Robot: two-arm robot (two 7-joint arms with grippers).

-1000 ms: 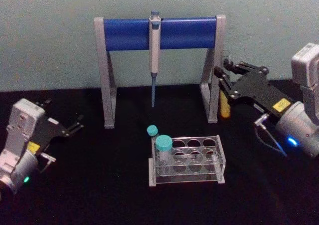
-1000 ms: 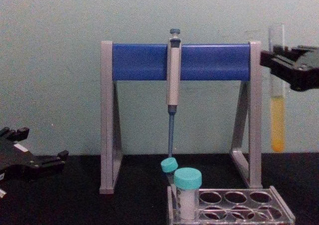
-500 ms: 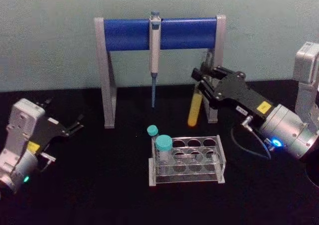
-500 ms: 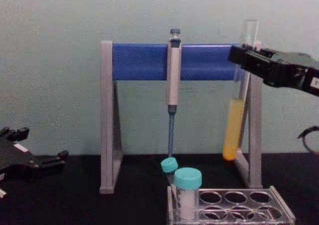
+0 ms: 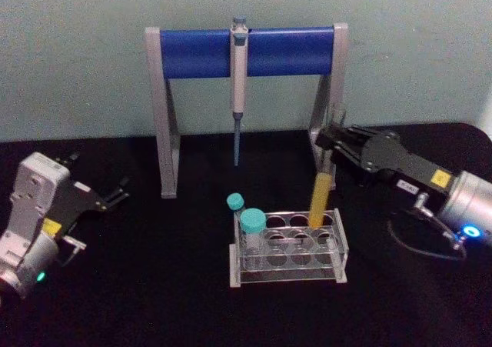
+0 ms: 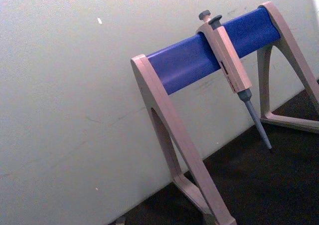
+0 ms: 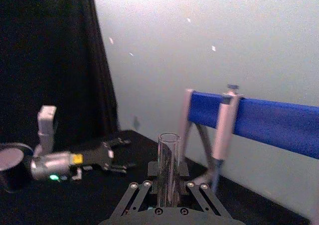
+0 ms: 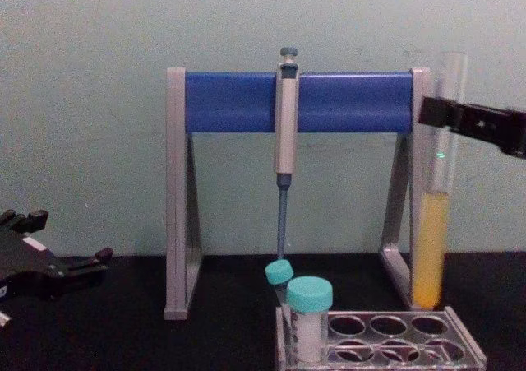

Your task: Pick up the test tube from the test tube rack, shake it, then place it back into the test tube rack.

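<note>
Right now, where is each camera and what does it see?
Head: high, looking down on test tube rack; left tool, right tool holding test tube.
Chest: low, facing pipette stand; tools at both edges.
Left wrist: left arm, facing stand.
Right wrist: right arm, looking past its tool and tube mouth.
Shared: pipette in all.

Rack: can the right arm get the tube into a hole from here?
Probably yes. The right gripper holds the tube near upright, its bottom just above the rack's empty back-right hole; the capped tubes stand at the rack's left end, clear of it. The left gripper rests far left.
</note>
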